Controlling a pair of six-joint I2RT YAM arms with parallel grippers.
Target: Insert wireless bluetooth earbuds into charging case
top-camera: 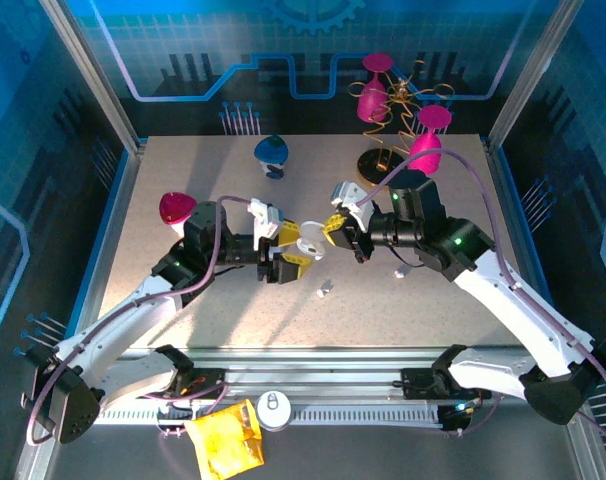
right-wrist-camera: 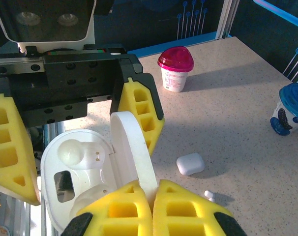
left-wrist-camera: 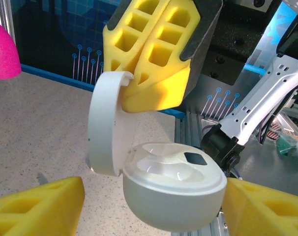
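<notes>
The charging case (left-wrist-camera: 173,196) is a glossy white pebble, held above the table with its lid (left-wrist-camera: 107,123) swung open. My right gripper (right-wrist-camera: 154,184) is shut on the rim of that lid (right-wrist-camera: 132,147), its yellow fingers (left-wrist-camera: 154,59) pinched together. My left gripper (left-wrist-camera: 154,183) straddles the case body. Its right finger (left-wrist-camera: 262,206) is against the body and its left finger (left-wrist-camera: 41,206) stands apart from it. The moulded wells (right-wrist-camera: 73,150) and gold contact pins face the right wrist camera. Two tiny white earbuds lie on the table. Both grippers meet at mid-table (top-camera: 308,240).
A small white rounded block (right-wrist-camera: 190,163) lies beside one earbud. A pink-lidded cup (right-wrist-camera: 176,69) and a blue cup (right-wrist-camera: 291,108) stand further off. Small white bits (top-camera: 326,288) lie on the speckled table. A wire stand with pink cones (top-camera: 403,110) is at the back right. The aluminium rail (top-camera: 313,360) runs along the near edge.
</notes>
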